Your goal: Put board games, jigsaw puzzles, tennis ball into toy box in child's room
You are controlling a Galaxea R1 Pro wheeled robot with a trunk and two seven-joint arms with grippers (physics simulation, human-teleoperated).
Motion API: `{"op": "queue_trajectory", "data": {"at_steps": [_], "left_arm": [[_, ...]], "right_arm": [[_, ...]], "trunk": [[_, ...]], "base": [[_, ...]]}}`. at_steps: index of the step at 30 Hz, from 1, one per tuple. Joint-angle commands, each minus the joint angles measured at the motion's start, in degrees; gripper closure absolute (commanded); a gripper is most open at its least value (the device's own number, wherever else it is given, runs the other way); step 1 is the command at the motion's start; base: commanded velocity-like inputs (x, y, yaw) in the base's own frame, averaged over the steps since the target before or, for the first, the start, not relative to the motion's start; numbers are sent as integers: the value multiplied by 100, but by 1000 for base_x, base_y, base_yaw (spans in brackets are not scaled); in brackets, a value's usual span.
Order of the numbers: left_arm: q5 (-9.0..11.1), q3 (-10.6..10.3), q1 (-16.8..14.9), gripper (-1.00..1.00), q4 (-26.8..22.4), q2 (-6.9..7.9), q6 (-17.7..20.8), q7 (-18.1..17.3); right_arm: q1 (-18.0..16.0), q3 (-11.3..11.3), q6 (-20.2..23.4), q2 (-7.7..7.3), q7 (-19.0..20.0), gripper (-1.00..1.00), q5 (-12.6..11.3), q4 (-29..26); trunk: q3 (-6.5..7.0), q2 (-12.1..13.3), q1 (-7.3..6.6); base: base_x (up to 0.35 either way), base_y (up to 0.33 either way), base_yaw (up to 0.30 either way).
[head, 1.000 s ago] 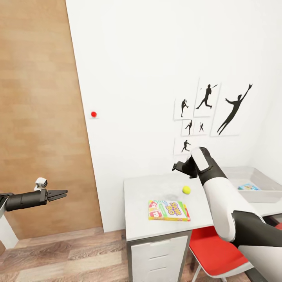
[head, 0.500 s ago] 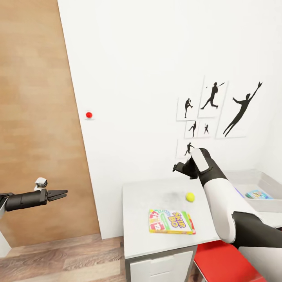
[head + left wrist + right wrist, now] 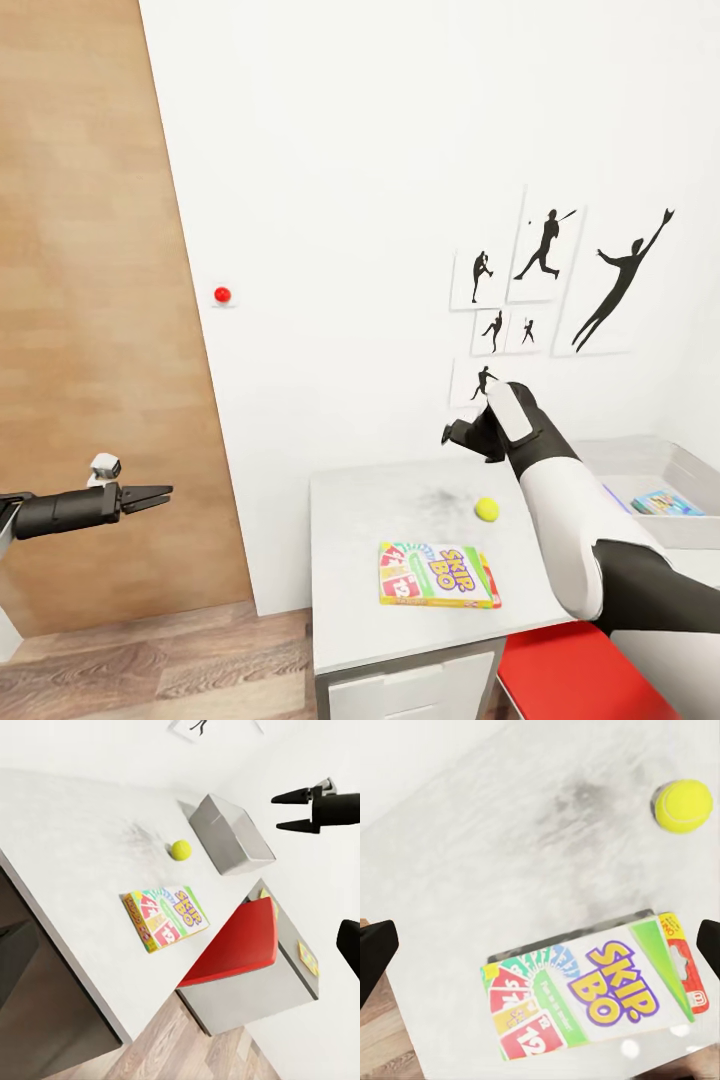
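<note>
Your right gripper (image 3: 462, 432) hangs above the table (image 3: 350, 560) in the lower centre of the head view, its jaws spread wide with nothing between them. Below it the yellow-red-green board game (image 3: 438, 576) lies flat near the table's front edge, with the tennis ball (image 3: 487, 509) apart from it, nearer the wall. The toy box (image 3: 680, 533) sits at the right edge of the frame, a small teal-blue box (image 3: 668, 502) already inside.

The game box looks light and stiff, but flat on the table it gives little to pinch; take it across a short edge. The ball will likely roll if nudged, so close squarely on it.

Your left gripper (image 3: 160, 492) is at lower left, fingers parted and empty.
</note>
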Motion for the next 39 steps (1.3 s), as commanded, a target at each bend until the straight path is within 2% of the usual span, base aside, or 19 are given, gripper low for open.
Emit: {"op": "queue_trajectory", "data": {"at_steps": [1, 6, 13, 15, 20, 23, 26, 31, 39], "left_arm": [[-1, 0, 0, -100, 0, 2, 60, -21], [-1, 0, 0, -100, 2, 2, 60, -21], [-1, 0, 2, -100, 1, -1, 60, -21], [-1, 0, 0, -100, 0, -3, 60, -21], [-1, 0, 1, -100, 0, -6, 60, -21], [-1, -1, 1, -100, 0, -6, 60, -21], [-1, -1, 2, -100, 0, -6, 60, -21], [-1, -7, 1, -100, 0, -6, 63, -21], [-1, -9, -1, -100, 2, -6, 75, -21]], "right_arm": [[33, -23, -7, 1, -60, -100, -55, 47], [130, -22, -237, -10, -46, -100, -54, 318], [161, -15, -645, -207, -9, -100, -40, 849], [162, -6, -794, -238, 9, -100, 41, 1003], [163, 120, -1065, -269, 117, -100, 542, 1195], [163, 169, -1328, -295, 466, -100, 866, 1241], [163, 205, -1492, -338, 889, -100, 1008, 1253], [163, 227, -1588, -370, 1370, -100, 1137, 1251], [163, 225, -1611, -379, 1501, -100, 1180, 1244]], "trunk": [[-3, -5, 2], [-3, -5, 2], [-3, -5, 2], [-3, -5, 2], [-3, -5, 2], [-3, -5, 2], [-3, -5, 2], [-3, -5, 2], [-3, -5, 2]], "base": [[2, 0, 0], [0, 0, 0], [0, 0, 0], [0, 0, 0], [0, 0, 0], [0, 0, 0], [0, 0, 0], [0, 0, 0], [25, -4, 0]]}}
